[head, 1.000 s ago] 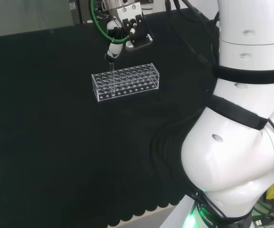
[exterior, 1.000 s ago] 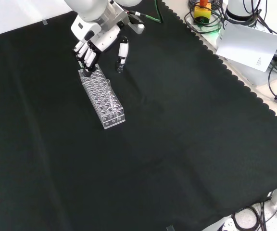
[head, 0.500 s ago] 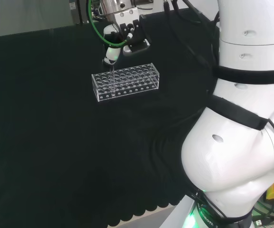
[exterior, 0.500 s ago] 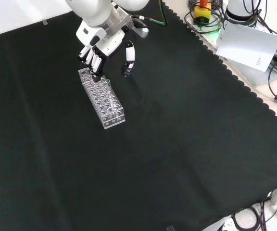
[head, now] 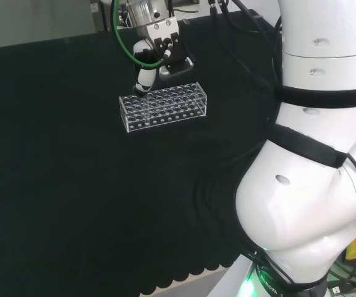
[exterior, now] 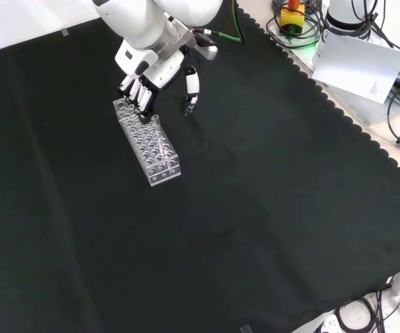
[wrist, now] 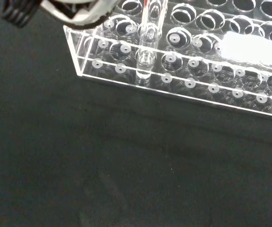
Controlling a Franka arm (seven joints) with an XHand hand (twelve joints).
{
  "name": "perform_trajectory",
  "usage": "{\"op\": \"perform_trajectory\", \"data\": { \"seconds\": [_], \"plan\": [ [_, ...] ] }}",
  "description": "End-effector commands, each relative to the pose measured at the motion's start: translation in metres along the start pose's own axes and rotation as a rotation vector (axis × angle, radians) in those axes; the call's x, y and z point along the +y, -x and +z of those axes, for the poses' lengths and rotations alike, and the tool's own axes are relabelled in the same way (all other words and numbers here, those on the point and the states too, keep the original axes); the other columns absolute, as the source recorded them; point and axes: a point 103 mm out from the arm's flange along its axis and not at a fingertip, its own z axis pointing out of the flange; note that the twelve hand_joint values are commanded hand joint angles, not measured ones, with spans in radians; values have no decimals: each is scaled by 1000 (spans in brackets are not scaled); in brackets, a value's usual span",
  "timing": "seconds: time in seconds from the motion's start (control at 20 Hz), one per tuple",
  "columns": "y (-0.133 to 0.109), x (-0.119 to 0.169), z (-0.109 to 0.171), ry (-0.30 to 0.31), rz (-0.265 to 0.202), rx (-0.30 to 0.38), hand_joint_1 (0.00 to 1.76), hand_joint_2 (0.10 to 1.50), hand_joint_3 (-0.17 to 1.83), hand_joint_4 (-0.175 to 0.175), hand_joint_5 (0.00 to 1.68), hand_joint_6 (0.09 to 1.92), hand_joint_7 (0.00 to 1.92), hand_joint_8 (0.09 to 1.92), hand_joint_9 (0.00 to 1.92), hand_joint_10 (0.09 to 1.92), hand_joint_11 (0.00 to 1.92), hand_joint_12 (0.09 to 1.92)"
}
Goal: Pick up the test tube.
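A clear test tube [wrist: 148, 47] stands upright in a front-row hole of the clear plastic rack [wrist: 207, 75], near one end. In the head view the tube [head: 146, 104] is near the rack's [head: 165, 106] left end, and the hand [head: 157, 46] hangs just above it with a fingertip [head: 143, 82] over the tube's top. The front view shows the hand [exterior: 155, 64] over the far end of the rack [exterior: 150, 144], fingers [exterior: 142, 97] pointing down and fairly straight, thumb [exterior: 192, 89] spread well to the right. I see nothing pinched between them.
Black cloth [exterior: 255, 208] covers the bench around the rack. Its scalloped edge runs along the right in the front view, with cables and a white card [exterior: 358, 64] beyond it. The arm's big white links [head: 314, 154] stand at the head view's right.
In the front view the hand has slid a little right and nearer along the rack, and the thumb is still spread. The tube and rack have not moved.
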Motion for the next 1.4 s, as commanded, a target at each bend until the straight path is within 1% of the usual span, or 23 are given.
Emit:
{"op": "perform_trajectory", "data": {
  "seconds": [0.05, 0.3, 0.5, 0.65, 0.8, 1.0, 1.15, 1.4],
  "plan": [
    [-2, 3, 9, -15, -5, -14, 892, 648, 557, -108, 428, 530, 674, 871, 426, 851, 0, 1515],
    [-3, 7, 16, -26, -6, -45, 896, 645, 568, -108, 437, 576, 703, 878, 457, 845, 0, 1531],
    [-3, 12, 20, -27, -3, -55, 903, 642, 577, -107, 445, 629, 737, 876, 494, 832, 0, 1541],
    [-4, 17, 21, -6, 4, -63, 912, 642, 587, -107, 480, 686, 805, 875, 551, 817, 0, 1569],
    [-4, 22, 21, 10, 13, -63, 926, 642, 601, -114, 542, 755, 923, 862, 652, 777, 25, 1586],
    [-4, 27, 21, 26, 22, -63, 946, 642, 615, -125, 643, 798, 1062, 842, 791, 716, 94, 1567],
    [-4, 31, 20, 43, 27, -66, 959, 641, 627, -140, 728, 801, 1156, 820, 892, 671, 146, 1547],
    [-3, 40, 19, 52, 37, -74, 984, 654, 640, -168, 900, 756, 1306, 727, 1054, 591, 262, 1499]
  ]
}}
